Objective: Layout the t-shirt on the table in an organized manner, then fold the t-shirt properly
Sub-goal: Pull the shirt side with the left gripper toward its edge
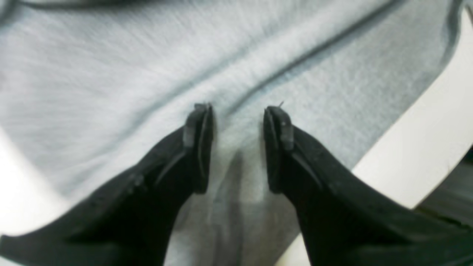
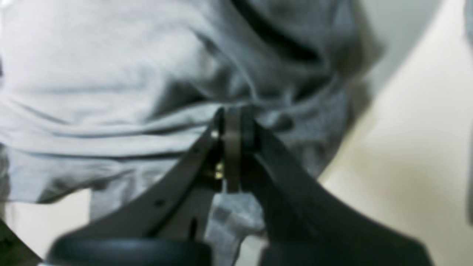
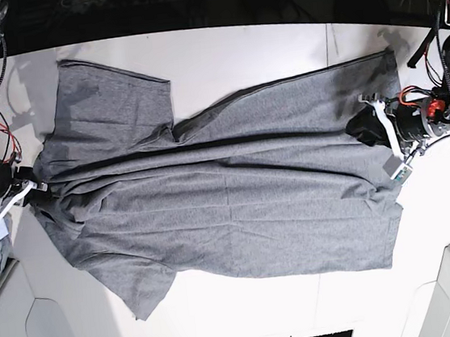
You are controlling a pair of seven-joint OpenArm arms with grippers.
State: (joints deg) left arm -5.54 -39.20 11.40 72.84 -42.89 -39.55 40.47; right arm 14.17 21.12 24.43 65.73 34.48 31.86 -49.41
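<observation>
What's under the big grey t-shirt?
The grey t-shirt lies on the white table, whose bare top shows around its edges. Whatever is beneath the middle can't be seen, because the cloth covers it.

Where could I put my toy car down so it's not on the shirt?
The table is bare above the t-shirt, and below it too, before the dark slot. It's crowded at both sides, where the left gripper and right gripper are.

1. Both robot arms are of white and black parts, with small shiny metal pieces.
2. Reddish cables are seen along the arms.
3. The fingers [image 1: 199,147] are black, wide at base, narrow at tip.
</observation>
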